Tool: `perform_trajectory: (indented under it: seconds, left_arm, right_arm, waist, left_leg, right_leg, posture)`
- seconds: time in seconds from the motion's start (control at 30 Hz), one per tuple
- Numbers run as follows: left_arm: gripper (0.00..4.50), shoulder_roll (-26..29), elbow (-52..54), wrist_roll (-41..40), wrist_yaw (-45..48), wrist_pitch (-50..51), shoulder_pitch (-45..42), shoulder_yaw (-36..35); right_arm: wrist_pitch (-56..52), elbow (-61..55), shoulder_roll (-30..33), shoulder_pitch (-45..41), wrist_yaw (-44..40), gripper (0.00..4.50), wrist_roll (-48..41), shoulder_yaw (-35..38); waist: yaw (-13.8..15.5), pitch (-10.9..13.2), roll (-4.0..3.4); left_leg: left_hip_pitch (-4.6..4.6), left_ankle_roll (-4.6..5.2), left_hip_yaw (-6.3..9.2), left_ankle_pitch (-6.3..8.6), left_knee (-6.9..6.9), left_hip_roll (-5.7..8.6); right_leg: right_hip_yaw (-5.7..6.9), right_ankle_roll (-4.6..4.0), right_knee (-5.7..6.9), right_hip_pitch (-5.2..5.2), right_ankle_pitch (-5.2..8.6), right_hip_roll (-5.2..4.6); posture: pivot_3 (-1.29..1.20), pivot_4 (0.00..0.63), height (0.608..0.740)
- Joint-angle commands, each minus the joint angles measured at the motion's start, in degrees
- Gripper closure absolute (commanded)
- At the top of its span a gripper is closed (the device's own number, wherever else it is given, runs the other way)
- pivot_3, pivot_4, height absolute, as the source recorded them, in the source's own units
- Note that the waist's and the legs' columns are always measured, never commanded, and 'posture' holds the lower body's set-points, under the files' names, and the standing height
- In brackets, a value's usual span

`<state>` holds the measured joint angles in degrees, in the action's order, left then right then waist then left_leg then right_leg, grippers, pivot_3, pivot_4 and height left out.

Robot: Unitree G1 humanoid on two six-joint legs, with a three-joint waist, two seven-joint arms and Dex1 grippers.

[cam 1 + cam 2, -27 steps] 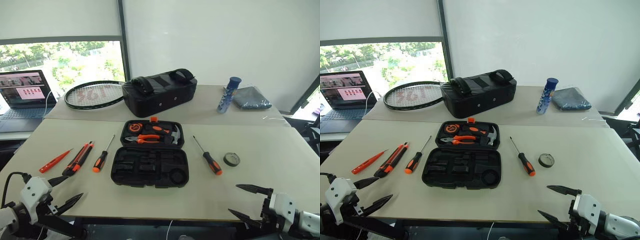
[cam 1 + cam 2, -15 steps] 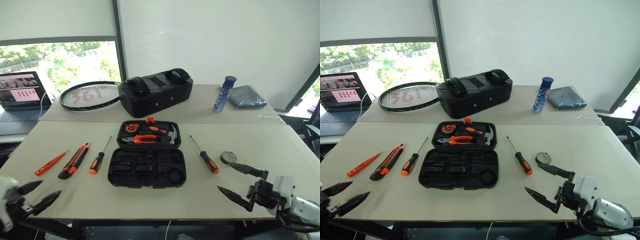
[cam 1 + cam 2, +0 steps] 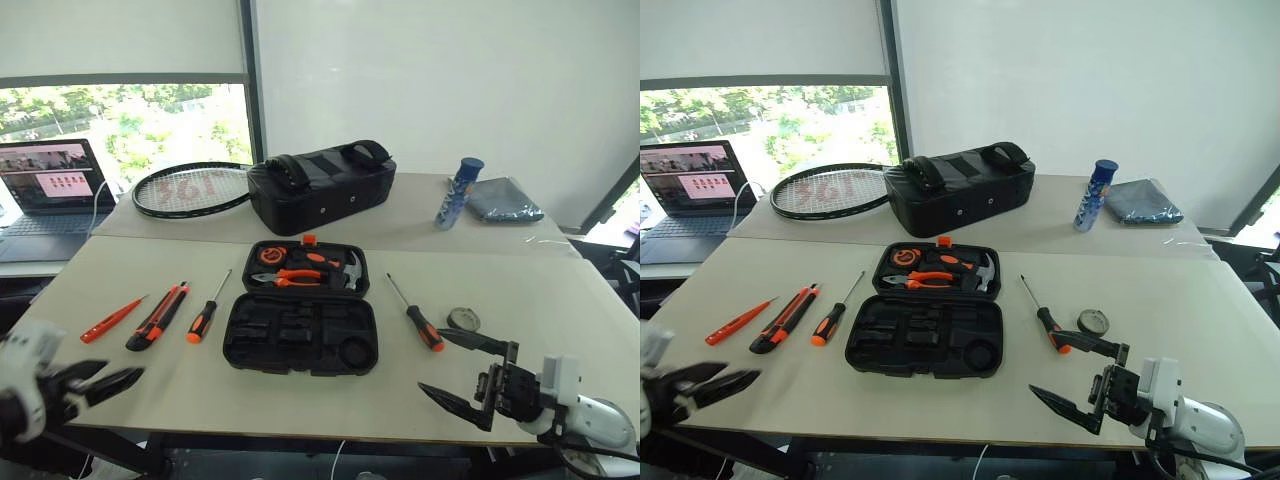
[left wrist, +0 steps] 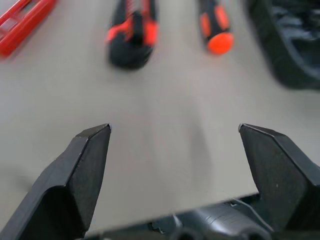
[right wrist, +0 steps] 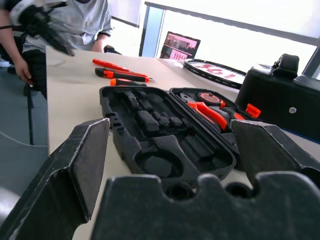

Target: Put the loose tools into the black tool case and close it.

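The black tool case (image 3: 300,335) lies open at the table's middle, its lid half (image 3: 305,268) holding orange pliers and a hammer. To its left lie a thin red-orange screwdriver (image 3: 112,319), a utility knife (image 3: 158,315) and a black-orange screwdriver (image 3: 205,312). To its right lie another screwdriver (image 3: 420,318) and a dark tape roll (image 3: 463,320). My left gripper (image 3: 122,370) is open at the front left edge, short of the knife (image 4: 131,40). My right gripper (image 3: 430,360) is open over the front right of the table, just in front of the tape roll, and holds nothing.
A black fabric bag (image 3: 320,185), a racket (image 3: 190,190), a laptop (image 3: 45,185), a blue bottle (image 3: 458,190) and a grey cloth (image 3: 505,198) sit at the back. A person (image 5: 75,25) stands past the table's left end.
The camera has swayed. My right gripper has come forward and left over the table's front edge, closer to the right screwdriver and tape roll. My left gripper stays near the front left edge.
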<state>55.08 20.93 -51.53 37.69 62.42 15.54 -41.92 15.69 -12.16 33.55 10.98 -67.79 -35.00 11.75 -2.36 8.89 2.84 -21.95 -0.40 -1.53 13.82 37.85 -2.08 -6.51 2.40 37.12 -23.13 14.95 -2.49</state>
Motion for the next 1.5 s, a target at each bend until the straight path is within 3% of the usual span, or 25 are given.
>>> perform_trajectory:
  seconds: [0.03,0.17,0.3,0.53,0.87,0.97,1.2,1.33,1.5]
  left_arm:
    - [0.12,1.39,-0.35,-1.71,-11.51,11.97,-16.81,9.23]
    - [0.12,-1.70,-3.51,1.38,-18.15,20.20,-32.36,18.75]
    - [0.12,-5.67,-10.21,7.96,-22.22,19.80,-42.23,27.62]
    - [0.12,-5.48,-16.03,15.17,-20.85,16.26,-45.77,34.15]
    - [0.12,-9.99,-19.92,18.87,-16.24,13.53,-47.65,38.69]
    - [0.93,-10.31,-21.02,20.58,-15.35,12.46,-47.65,39.50]
    - [3.59,-9.70,-21.17,22.67,-12.17,7.45,-46.63,37.22]
    - [3.68,-9.55,-20.27,21.04,-6.80,0.37,-45.99,33.71]
    - [3.68,-9.33,-19.37,21.45,11.18,-24.16,-45.92,32.49]
  right_arm:
    - [1.50,-0.13,0.01,0.19,-0.64,0.02,-0.06,1.41]
    - [1.66,-0.38,-0.19,0.04,-0.20,0.02,0.77,1.42]
    - [1.80,-1.17,-0.57,0.08,1.11,0.02,1.43,1.74]
    - [2.51,-2.40,-1.18,2.23,3.15,0.02,1.99,2.91]
    - [3.62,-3.19,-1.89,3.76,4.49,0.02,3.28,2.22]
    - [3.62,-3.50,-1.88,3.84,4.79,0.00,3.39,1.98]
    - [3.28,-4.46,-1.80,4.28,5.92,0.00,3.81,2.22]
    - [3.03,-4.82,-1.60,4.40,6.64,0.00,4.08,2.48]
    - [2.56,-5.87,-1.04,5.56,8.10,0.00,3.93,3.97]
  waist:
    - [0.21,0.01,-0.08]
    - [-0.11,0.00,-0.06]
    - [-0.33,-0.01,-0.08]
    - [-0.04,-0.01,-0.08]
    - [0.28,-0.02,-0.10]
    - [0.31,-0.03,-0.12]
    - [0.36,-0.03,-0.13]
    - [0.35,-0.03,-0.12]
    - [0.41,-0.03,-0.13]
  left_leg:
    - [-0.01,0.00,0.07,0.00,0.00,0.06]
    - [-0.04,-0.05,0.25,-0.02,0.00,0.13]
    - [-0.10,-0.13,0.31,0.02,0.00,0.16]
    - [-0.24,-0.23,0.44,0.06,0.00,0.17]
    - [-0.21,-0.26,0.55,0.03,0.02,0.24]
    - [-0.22,-0.26,0.58,0.02,0.02,0.25]
    - [-0.24,-0.27,0.62,0.02,0.02,0.25]
    - [-0.31,-0.27,0.66,0.02,0.02,0.24]
    - [-0.37,-0.28,0.69,0.02,0.02,0.22]
  right_leg:
    - [0.01,0.01,0.06,0.01,0.00,0.01]
    - [0.07,0.00,0.08,0.02,-0.02,0.04]
    - [0.05,-0.02,0.12,-0.04,-0.03,0.06]
    - [0.12,-0.01,0.05,-0.09,-0.02,0.10]
    - [0.21,0.00,0.07,0.00,-0.02,0.07]
    - [0.23,0.00,0.08,0.01,-0.02,0.06]
    - [0.26,0.00,0.07,0.00,-0.02,0.06]
    - [0.31,0.00,0.05,-0.03,-0.02,0.06]
    - [0.37,-0.01,0.00,-0.04,-0.01,0.06]
  posture:
    - [0.00,0.150,0.740]
    - [0.00,0.150,0.740]
    - [0.00,0.150,0.740]
    - [0.00,0.150,0.740]
    - [0.00,0.150,0.740]
    - [0.00,0.150,0.740]
    - [0.00,0.150,0.740]
    - [0.00,0.150,0.740]
    - [0.00,0.150,0.740]
